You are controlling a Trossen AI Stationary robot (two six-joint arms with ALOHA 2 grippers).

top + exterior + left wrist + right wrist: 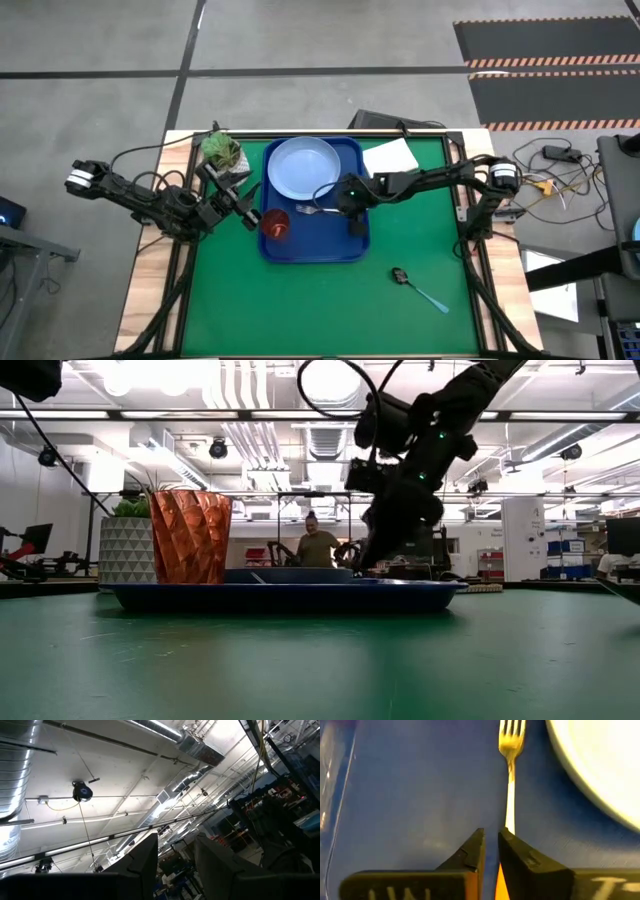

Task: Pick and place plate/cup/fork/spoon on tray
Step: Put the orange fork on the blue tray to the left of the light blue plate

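Bright ceiling lights (150,375) glaring, fork (510,750) close-up blurred, soft shadows

Both arms are dark, near-black, built of slim jointed links. The left arm (150,200) carries a white band at its outer end, and thin black cables loop alongside it. The right arm (430,180) has a similar white-banded joint and a small green light near its wrist. The right gripper (490,845) has two black, wedge-shaped fingers (470,852) with pale embossed lettering on the housing.
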